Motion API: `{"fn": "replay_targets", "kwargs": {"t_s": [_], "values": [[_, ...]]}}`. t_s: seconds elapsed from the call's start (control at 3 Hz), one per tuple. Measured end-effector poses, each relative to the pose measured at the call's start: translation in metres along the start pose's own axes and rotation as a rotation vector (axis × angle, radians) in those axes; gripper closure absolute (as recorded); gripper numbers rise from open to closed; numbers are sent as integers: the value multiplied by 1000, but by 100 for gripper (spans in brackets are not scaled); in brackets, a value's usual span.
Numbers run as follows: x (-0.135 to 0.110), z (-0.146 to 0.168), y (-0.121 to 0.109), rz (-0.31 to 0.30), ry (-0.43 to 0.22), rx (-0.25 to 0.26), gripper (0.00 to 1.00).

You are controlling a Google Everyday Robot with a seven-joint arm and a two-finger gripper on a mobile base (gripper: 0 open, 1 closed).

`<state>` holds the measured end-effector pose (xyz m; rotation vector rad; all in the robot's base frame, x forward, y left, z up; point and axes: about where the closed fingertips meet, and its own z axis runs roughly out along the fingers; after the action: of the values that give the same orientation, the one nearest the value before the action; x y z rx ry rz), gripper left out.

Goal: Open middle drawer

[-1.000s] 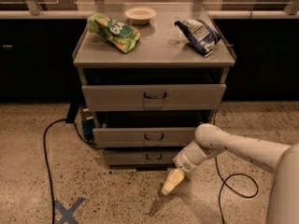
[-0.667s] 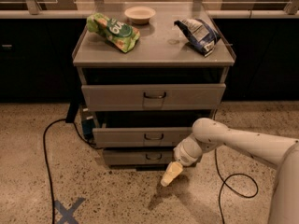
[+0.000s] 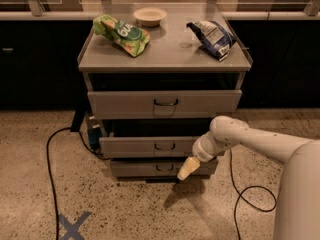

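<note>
A grey three-drawer cabinet (image 3: pixel 165 59) stands in the middle of the camera view. The middle drawer (image 3: pixel 130 147) has a plain grey front with a small dark wire handle (image 3: pixel 164 146). It stands out a little, with a dark gap above it. My gripper (image 3: pixel 186 170), with cream tips on a white arm, comes in from the right and points down-left. It sits in front of the bottom drawer (image 3: pixel 135 168), below and right of the middle drawer's handle. The taller top drawer (image 3: pixel 125 104) also stands out a little.
On the cabinet top lie a green snack bag (image 3: pixel 121 34), a white bowl (image 3: pixel 150 15) and a blue-white snack bag (image 3: pixel 212 36). Black cables (image 3: pixel 50 154) run on the speckled floor at left and right. A blue tape cross (image 3: pixel 72 226) marks the floor. Dark counters stand behind.
My gripper has risen from near the floor and moved in toward the cabinet, and is now at the level of the bottom drawer front. The drawers have not moved.
</note>
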<state>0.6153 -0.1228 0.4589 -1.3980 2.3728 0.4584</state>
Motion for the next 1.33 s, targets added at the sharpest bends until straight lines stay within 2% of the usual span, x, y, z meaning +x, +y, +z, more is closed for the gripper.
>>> {"fn": "replay_targets", "kwargs": {"t_s": [0.67,1.0,1.33], "values": [[18,4,-60,42,-36,66,0],[22,4,-75,32,-41,101,0],[23,11,-80,15,-36,96,0]]}}
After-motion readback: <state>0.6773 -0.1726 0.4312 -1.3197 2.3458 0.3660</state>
